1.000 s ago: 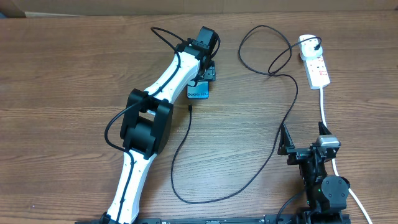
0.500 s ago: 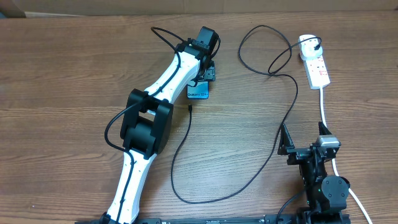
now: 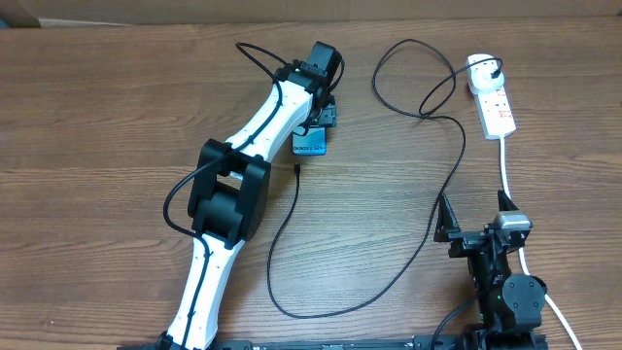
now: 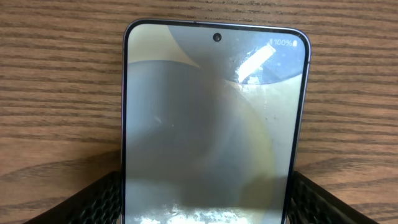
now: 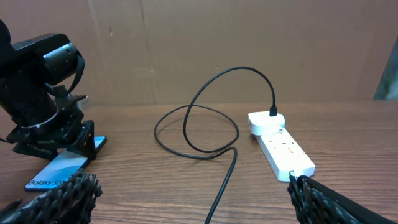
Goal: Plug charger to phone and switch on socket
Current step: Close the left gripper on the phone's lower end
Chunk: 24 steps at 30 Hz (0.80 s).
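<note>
The phone point(image 3: 309, 146) lies flat, screen up, on the wooden worktop point(image 3: 117, 117), left of centre and towards the far side. Its long axis runs near to far with a slight lean to the right, and the end printed "Galaxy S24" points towards the robot. That end is the only part that shows from overhead. The far part is covered by the left end effector point(image 3: 324, 112), whose fingers point(image 4: 99, 199) stand one against each long edge of the phone with no gap showing, clamped on it. In the left wrist view, the end with the punch-hole camera lies away from the fingers. The connector tip of the charger point(image 3: 295, 169) rests on the wood just beyond the phone's near end and apart from it. Its thin black cable swings towards the robot, curves right, climbs to a loose loop at the far side, and ends at a black plug point(image 3: 497, 68). The plug is seated in the round end of the socket point(image 3: 496, 105), well to the right. The socket's long axis also runs near to far, and its white cord point(image 3: 507, 170) trails towards the robot. The right end effector point(image 3: 474, 219) sits near that cord with its fingers wide apart, holding nothing.
</note>
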Each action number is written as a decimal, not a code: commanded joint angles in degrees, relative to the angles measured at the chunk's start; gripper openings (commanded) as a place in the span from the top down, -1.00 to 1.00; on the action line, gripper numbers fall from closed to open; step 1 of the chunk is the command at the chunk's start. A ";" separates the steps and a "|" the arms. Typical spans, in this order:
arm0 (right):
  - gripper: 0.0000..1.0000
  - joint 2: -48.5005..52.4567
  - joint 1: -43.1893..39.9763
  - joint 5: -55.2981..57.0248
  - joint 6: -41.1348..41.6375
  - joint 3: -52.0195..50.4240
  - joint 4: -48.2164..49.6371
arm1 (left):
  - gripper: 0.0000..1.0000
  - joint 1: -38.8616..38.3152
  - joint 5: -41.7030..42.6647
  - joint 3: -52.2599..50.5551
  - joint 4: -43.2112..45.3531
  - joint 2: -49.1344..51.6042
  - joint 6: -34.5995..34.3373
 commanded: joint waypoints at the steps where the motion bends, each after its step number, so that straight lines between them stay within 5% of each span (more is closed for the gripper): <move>1: -1.00 -0.46 0.31 -0.26 0.37 -0.59 0.33 | -0.50 0.09 3.76 -0.94 -1.25 1.18 -0.42; 24: -1.00 -0.46 0.31 -0.26 0.37 -0.59 0.33 | -0.44 0.11 3.76 0.17 -2.71 1.18 -0.42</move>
